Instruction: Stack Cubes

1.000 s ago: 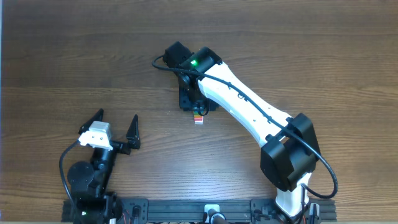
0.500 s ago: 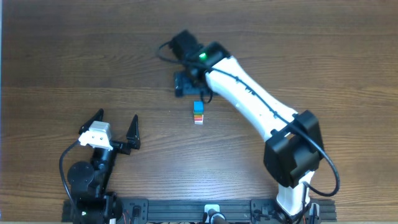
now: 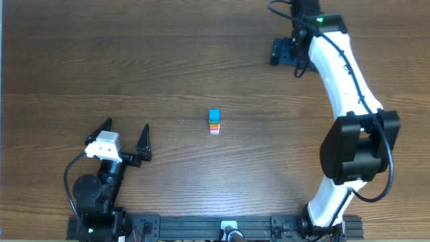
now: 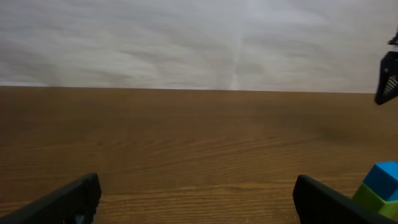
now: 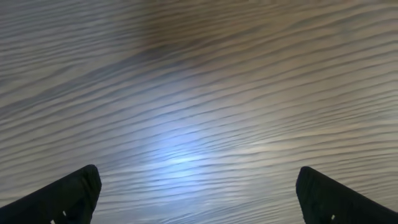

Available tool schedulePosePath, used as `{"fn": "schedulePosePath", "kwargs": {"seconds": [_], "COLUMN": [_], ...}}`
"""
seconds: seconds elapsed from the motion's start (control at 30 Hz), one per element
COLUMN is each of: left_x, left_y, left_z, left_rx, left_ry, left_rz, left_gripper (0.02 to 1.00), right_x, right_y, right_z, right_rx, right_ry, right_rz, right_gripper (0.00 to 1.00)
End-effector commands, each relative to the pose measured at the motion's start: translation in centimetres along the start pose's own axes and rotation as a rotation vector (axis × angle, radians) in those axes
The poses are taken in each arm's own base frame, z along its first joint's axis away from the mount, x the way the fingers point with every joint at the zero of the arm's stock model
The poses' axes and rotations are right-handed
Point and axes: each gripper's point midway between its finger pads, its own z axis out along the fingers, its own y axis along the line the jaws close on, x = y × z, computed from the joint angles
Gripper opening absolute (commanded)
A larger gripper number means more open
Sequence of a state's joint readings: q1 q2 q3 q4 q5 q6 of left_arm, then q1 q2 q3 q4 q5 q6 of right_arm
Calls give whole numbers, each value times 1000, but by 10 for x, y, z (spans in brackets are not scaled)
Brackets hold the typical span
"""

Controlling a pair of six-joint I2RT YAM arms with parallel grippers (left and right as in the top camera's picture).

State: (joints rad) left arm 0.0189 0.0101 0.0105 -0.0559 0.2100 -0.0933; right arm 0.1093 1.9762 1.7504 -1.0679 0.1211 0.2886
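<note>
Jaws wide apart and empty on the right gripper (image 3: pixel 281 52), and it hangs over bare table (image 3: pixel 80 54) at the far right, well apart from the stack (image 3: pixel 214 122); over by its own base the left gripper (image 3: pixel 125 134) is spread open too, nothing in it. Out in the middle, between the two arms, the stack stands upright with the blue cube (image 3: pixel 214 115) on top, a green cube (image 4: pixel 372 200) right under it and warmer colours below. Every cube I can see is in that column, so the stacking reads as done, with only parking the arms left
</note>
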Motion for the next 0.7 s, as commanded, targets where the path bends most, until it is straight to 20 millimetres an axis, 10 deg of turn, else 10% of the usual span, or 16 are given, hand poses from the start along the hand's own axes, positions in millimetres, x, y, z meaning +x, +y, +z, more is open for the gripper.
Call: {"fn": "schedulePosePath", "kwargs": {"seconds": [0.03,0.37,0.7], "left_x": [1,1,1], "left_y": [-2,-2,-2], "left_z": [0,0,0], "left_rx": [10,10,10], "left_ry": [1,1,1], "left_rz": [11,11,11], "left_gripper": [998,998,998], "right_x": [-19,-21,43], "right_y": [-1,-4,-28], "right_z": [-51,-126,-148], "right_rx": [17,-31,-72], "right_ry": [-148,-362,-521], "right_rz": [-86,-144,-123], "right_gripper": [993,991,993]}}
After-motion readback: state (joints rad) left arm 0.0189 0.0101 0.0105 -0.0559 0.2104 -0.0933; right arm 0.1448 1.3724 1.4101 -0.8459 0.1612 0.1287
